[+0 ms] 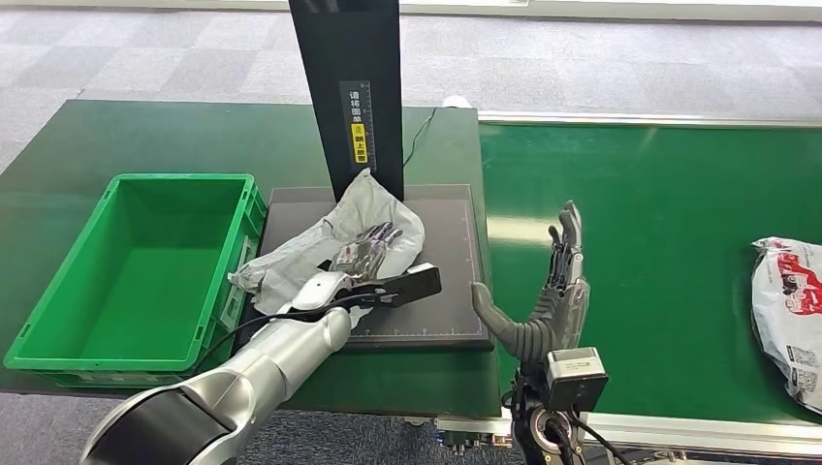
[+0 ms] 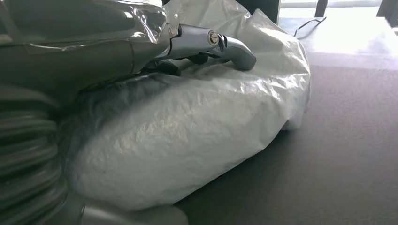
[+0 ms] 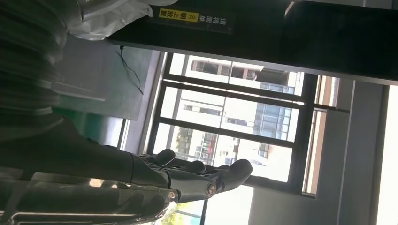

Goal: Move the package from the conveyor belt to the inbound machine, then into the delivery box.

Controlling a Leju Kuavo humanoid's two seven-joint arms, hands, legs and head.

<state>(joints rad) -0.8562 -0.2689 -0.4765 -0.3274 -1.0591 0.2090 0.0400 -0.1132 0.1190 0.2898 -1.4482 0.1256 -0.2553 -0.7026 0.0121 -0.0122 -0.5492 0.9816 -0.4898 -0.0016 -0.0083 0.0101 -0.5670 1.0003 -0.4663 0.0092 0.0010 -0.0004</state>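
Note:
A crumpled grey package (image 1: 383, 215) lies on the black pad of the inbound machine (image 1: 451, 228), in front of its black column (image 1: 349, 87). My left hand (image 1: 357, 254) lies over the package's near side and grips it. Up close, a finger (image 2: 230, 46) curls over the top of the bag (image 2: 187, 140), which bulges against the palm. My right hand (image 1: 555, 291) stands upright and open above the near left edge of the green conveyor belt (image 1: 659, 213), holding nothing; its fingers (image 3: 197, 176) are spread against the windows.
The green delivery box (image 1: 58, 310) stands left of the pad, open at the top. A second white and red package (image 1: 790, 310) lies at the belt's right edge. A thin cable (image 1: 419, 136) runs behind the column.

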